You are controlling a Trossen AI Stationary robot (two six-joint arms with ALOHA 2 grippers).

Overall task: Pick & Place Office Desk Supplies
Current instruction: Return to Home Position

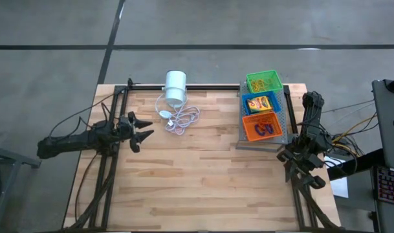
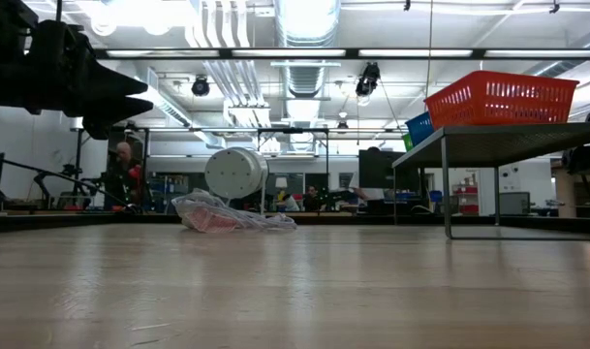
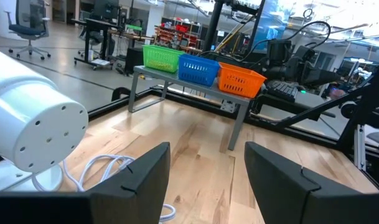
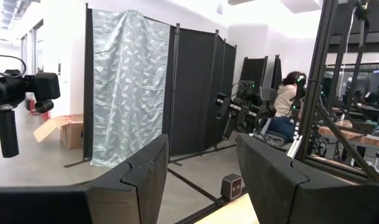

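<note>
My left gripper (image 3: 208,147) and right gripper (image 4: 202,137) are both spread and empty, the three baskets (image 1: 259,102) sit on the grey shelf (image 1: 286,120), and a low left-arm retreat risks snagging the nearby white cord (image 1: 184,120).

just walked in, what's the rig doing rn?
Nothing is being held. The green basket, blue basket and orange basket sit in a row on the grey raised tray at the table's right. The left hand hangs open over the left side, near the white cylinder; the right hand is open at the right edge.
</note>
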